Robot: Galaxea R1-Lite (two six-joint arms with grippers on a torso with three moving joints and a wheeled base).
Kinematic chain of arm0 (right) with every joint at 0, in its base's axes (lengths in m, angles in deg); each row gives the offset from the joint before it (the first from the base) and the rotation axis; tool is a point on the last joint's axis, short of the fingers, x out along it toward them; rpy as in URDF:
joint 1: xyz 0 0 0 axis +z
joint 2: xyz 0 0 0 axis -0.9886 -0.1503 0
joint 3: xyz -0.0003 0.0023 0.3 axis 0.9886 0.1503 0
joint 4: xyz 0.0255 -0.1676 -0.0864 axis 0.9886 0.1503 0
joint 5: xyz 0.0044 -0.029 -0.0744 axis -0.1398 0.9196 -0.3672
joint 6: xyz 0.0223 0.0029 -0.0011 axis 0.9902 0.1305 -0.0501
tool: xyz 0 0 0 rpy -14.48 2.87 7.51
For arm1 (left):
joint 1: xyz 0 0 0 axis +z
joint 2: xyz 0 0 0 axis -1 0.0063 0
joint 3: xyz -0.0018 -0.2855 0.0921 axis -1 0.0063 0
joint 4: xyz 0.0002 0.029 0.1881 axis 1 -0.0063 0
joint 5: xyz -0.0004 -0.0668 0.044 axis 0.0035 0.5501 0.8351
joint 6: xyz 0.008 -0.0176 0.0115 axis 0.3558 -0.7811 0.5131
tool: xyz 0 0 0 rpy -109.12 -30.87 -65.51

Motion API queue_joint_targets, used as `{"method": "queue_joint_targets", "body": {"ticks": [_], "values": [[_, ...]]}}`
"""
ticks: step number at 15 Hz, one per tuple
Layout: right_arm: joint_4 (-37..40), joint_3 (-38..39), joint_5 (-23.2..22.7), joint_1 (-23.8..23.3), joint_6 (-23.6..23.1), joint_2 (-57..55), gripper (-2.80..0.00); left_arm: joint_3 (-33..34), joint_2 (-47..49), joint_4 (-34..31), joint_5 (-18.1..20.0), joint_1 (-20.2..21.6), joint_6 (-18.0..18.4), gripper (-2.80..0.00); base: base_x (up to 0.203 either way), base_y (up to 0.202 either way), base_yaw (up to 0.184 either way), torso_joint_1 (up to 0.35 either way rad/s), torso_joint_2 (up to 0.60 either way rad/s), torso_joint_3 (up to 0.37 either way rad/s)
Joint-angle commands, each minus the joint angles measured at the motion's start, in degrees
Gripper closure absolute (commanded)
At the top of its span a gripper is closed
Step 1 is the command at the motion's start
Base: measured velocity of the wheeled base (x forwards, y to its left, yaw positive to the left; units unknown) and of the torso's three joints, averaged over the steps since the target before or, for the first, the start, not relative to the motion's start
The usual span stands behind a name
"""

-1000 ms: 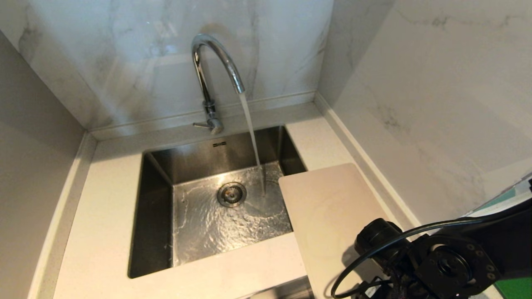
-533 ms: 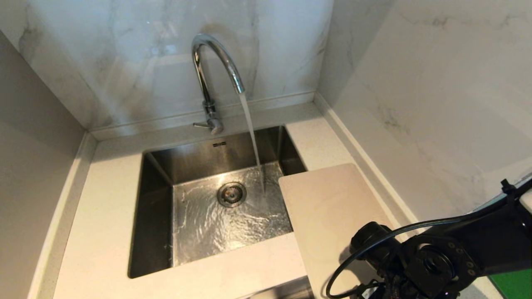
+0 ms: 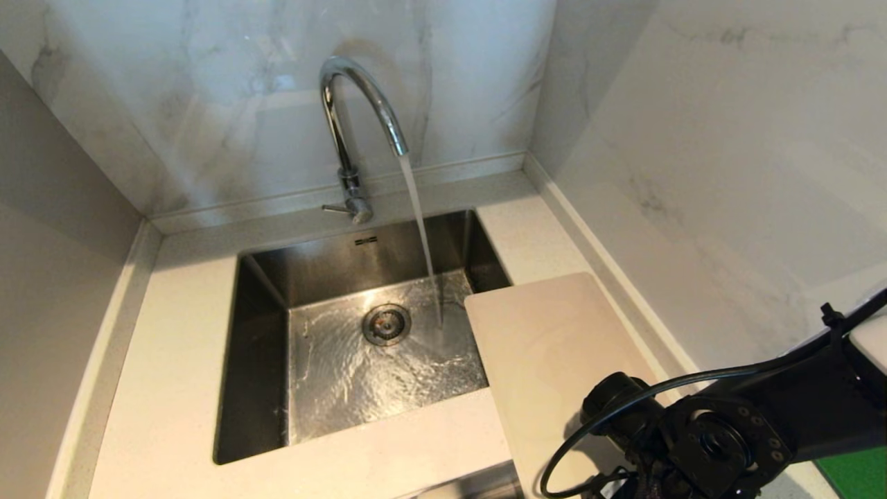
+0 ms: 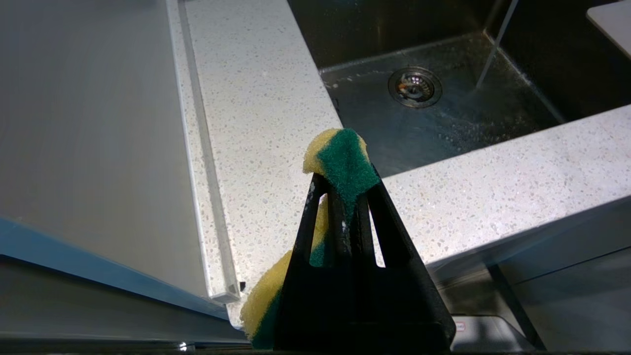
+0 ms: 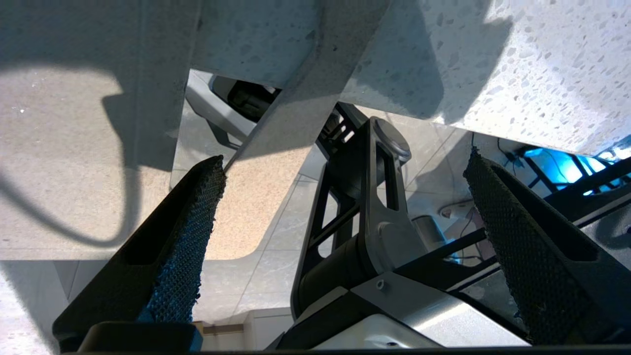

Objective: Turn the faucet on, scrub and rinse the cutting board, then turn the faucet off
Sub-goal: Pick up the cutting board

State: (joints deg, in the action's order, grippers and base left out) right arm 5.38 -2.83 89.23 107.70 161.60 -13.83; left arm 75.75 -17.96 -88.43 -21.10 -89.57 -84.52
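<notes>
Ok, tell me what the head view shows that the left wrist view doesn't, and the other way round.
Only the head view shows the faucet, its lever, and the right arm low at the right over the cutting board's near end; its gripper is out of that frame.

Only the left wrist view shows the left gripper shut on a yellow and green sponge, held near the counter's front edge.

Both show the sink with its drain, the running stream of water, the speckled counter and a corner of the cutting board.
</notes>
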Motion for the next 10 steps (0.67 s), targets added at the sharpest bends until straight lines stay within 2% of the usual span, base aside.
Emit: {"method": "queue_joint_targets", "body": {"ticks": [1, 10], "values": [[0.0, 0.3, 0.0, 0.0, 0.4, -0.9, -2.8, 0.1, 0.1, 0.0, 0.0, 0.0, 0.0, 0.0, 0.0, 0.0, 0.0, 0.0, 0.0, 0.0], [-5.0, 1.0, -0.2, 0.0, 0.8, -3.8, -2.8, 0.0, 0.1, 0.0, 0.0, 0.0, 0.0, 0.0, 0.0, 0.0, 0.0, 0.0, 0.0, 0.0]]}}
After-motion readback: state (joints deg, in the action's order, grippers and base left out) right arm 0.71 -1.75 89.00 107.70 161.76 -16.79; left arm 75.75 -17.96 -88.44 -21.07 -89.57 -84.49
